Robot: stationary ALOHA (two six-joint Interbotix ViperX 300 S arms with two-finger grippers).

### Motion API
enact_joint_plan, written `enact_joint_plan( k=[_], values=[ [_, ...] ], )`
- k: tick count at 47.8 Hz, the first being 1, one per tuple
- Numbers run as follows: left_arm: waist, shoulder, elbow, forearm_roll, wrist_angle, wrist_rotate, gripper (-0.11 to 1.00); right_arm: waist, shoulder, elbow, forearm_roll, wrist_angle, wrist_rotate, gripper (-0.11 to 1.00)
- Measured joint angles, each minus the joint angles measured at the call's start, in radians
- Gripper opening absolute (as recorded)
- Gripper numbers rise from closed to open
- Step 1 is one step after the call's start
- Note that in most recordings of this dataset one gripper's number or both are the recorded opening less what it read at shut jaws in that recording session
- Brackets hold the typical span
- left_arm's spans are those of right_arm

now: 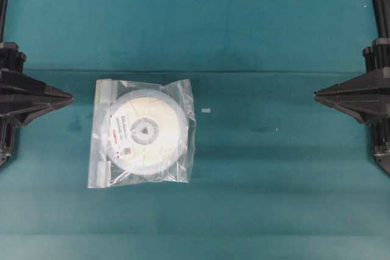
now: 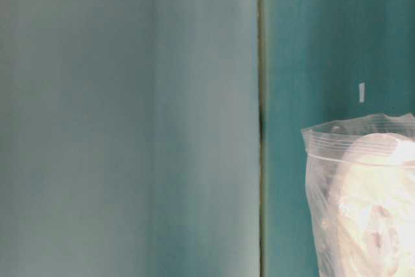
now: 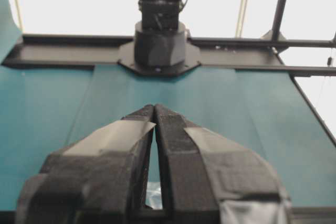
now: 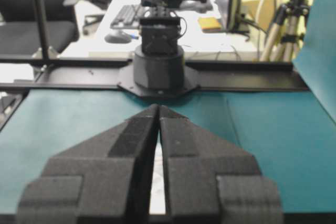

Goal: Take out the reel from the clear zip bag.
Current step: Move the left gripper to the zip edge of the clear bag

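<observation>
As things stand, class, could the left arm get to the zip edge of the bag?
Probably yes: the left end effector, shut, sits beside the clear zip bag, whose zip strip faces it, with nothing between.

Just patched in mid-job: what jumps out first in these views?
The bag lies flat left of centre on the teal table, with the white reel still sealed inside it. Both pincers are shut and parked at the table's edges, the left pincer close to the bag, the right pincer far off. A tiny white scrap lies just right of the bag.
</observation>
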Motion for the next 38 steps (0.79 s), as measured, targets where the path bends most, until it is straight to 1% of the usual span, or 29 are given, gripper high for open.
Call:
enact_joint_plan(
  k=[2, 5, 7, 10, 12, 18, 24, 26, 29, 34, 38],
  values=[
    [0.000, 0.008, -0.002, 0.003, 0.000, -0.009, 0.12, 0.000, 0.002, 0.000, 0.000, 0.000, 0.006, 0.10],
    [0.002, 0.049, -0.012, 0.008, -0.003, -0.066, 0.04, 0.000, 0.006, 0.000, 0.017, 0.000, 0.021, 0.02],
    [0.002, 0.080, -0.023, 0.009, -0.011, -0.120, 0.01, 0.000, 0.012, 0.000, 0.040, 0.000, 0.034, 0.00],
    [0.006, 0.115, -0.037, 0.011, -0.034, -0.207, 0.00, -0.003, 0.021, 0.002, 0.083, 0.000, 0.061, 0.00],
    [0.009, 0.130, -0.041, 0.011, -0.049, -0.278, 0.00, -0.006, 0.028, 0.000, 0.109, 0.000, 0.078, 0.00],
    [0.018, 0.173, -0.040, 0.012, -0.066, -0.456, 0.00, -0.014, 0.058, 0.002, 0.163, 0.000, 0.121, 0.00],
    [0.032, 0.219, -0.029, 0.011, -0.067, -0.609, 0.00, -0.029, 0.101, 0.000, 0.225, -0.002, 0.169, 0.00],
    [0.043, 0.232, -0.026, 0.012, -0.067, -0.672, 0.00, -0.037, 0.118, 0.002, 0.247, 0.000, 0.186, 0.00],
    [0.061, 0.244, -0.018, 0.012, -0.067, -0.742, 0.00, -0.048, 0.146, 0.000, 0.275, 0.000, 0.206, 0.00],
    [0.092, 0.265, 0.000, 0.012, -0.067, -0.839, 0.00, -0.055, 0.189, 0.000, 0.295, 0.000, 0.225, 0.00],
    [0.107, 0.279, 0.023, 0.012, -0.066, -0.871, 0.00, -0.055, 0.224, -0.003, 0.296, -0.002, 0.239, 0.00]
  ],
)
